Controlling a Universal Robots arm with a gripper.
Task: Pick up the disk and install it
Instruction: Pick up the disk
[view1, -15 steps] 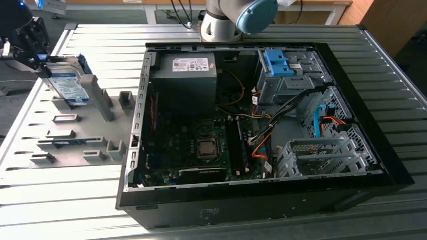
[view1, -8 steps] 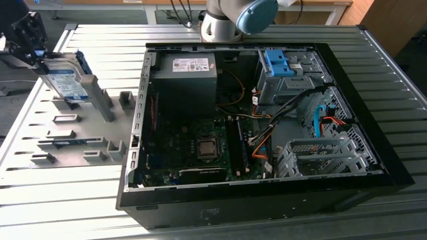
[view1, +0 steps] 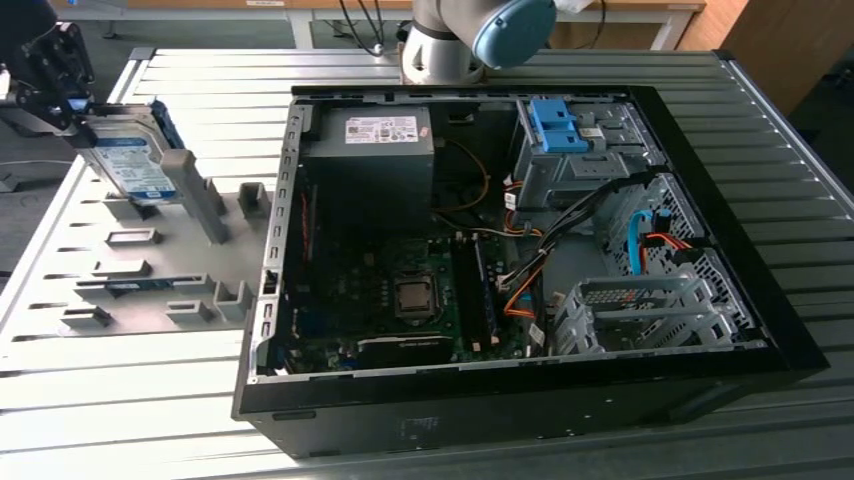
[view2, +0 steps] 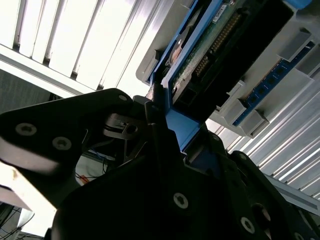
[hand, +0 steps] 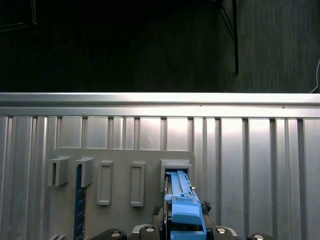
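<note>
One flat, rectangular, silver-grey, blue-railed disk (view1: 134, 165), tight in the grip of the matte black claw (view1: 83, 118).

fixture posts (view1: 200, 195): stand upright just beside the held disk (view1: 134, 165), narrow room there
computer case (view1: 534, 395): top open, cables (view1: 587, 215) cross inside
bench (view1: 767, 130): bare slats at exterior view's right, free passage

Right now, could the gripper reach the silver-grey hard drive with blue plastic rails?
Apparently yes: the gripper is clamped on the hard drive at its end, above the grey slotted rack; nothing intervenes.
</note>
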